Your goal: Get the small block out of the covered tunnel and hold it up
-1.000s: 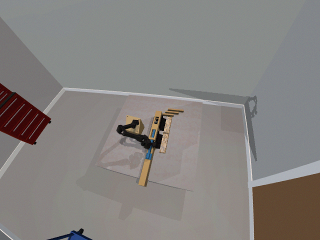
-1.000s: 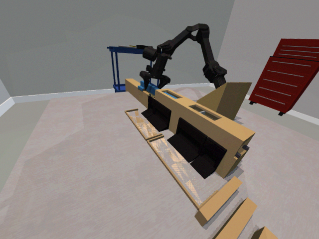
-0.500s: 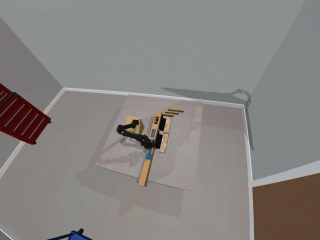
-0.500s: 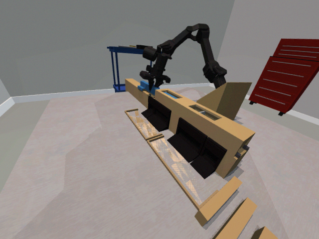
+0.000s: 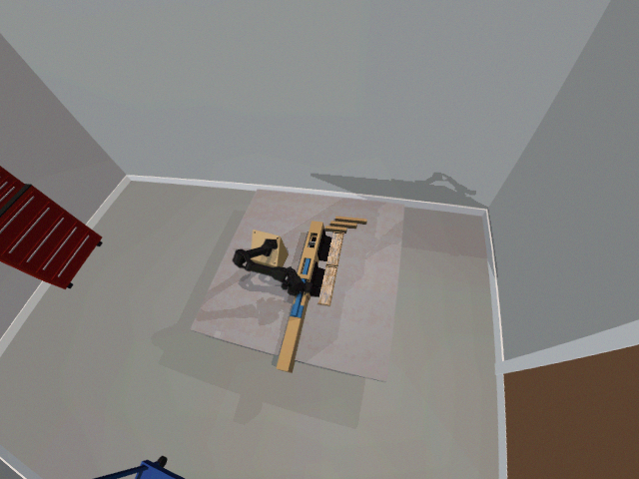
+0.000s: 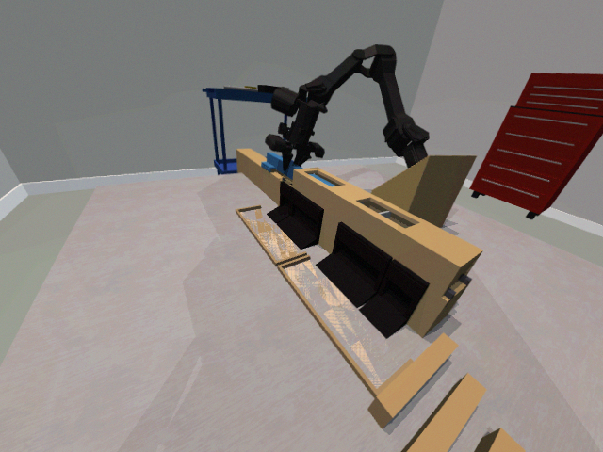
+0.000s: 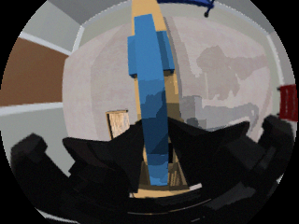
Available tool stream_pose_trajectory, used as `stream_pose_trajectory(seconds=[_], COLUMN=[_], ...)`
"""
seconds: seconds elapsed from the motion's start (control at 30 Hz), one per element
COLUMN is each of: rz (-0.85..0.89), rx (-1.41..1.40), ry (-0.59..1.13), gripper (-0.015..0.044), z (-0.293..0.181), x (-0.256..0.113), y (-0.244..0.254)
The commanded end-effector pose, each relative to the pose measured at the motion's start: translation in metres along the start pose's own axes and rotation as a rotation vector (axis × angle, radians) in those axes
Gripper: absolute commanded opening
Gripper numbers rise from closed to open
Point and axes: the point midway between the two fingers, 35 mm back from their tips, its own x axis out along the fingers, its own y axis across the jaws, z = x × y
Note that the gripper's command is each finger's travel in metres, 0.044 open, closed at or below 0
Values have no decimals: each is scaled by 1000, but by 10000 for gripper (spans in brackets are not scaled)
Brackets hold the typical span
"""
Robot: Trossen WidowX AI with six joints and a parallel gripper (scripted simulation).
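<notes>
The long tan tunnel (image 5: pixel 316 227) (image 6: pixel 438 241) has two window openings on top. A blue handle (image 5: pixel 297 310) (image 6: pixel 274 159) (image 7: pixel 152 84) sticks out of its end over a tan rail (image 5: pixel 290 344) (image 6: pixel 252 169). Blue also shows through the nearer window, inside the tunnel. My gripper (image 6: pixel 292 167) (image 7: pixel 155 121) is shut on the blue handle, just outside the tunnel end, with a finger on each side of its upright bar. Something pale shows in the far window; I cannot tell whether it is the block or part of the cage.
Black angled pieces (image 6: pixel 301 226) stand along the tunnel's side, with wood-framed see-through panels (image 5: pixel 327 285) (image 6: pixel 335 318) beside them. Loose tan rods (image 5: pixel 350 220) (image 6: pixel 418 384) lie past the far end. A tan wedge-shaped piece (image 6: pixel 440 194) stands by the arm's base.
</notes>
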Motion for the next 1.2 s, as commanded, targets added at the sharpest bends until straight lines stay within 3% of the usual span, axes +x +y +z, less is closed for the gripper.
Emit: stream_pose_trajectory(seconds=[0.0, 0.3, 1.17], rz=[22, 22, 22], rx=[-24, -29, -29], ry=[37, 38, 38], gripper=[0, 0, 0], z=[-29, -55, -56], x=[-3, -6, -6], y=[3, 0, 0])
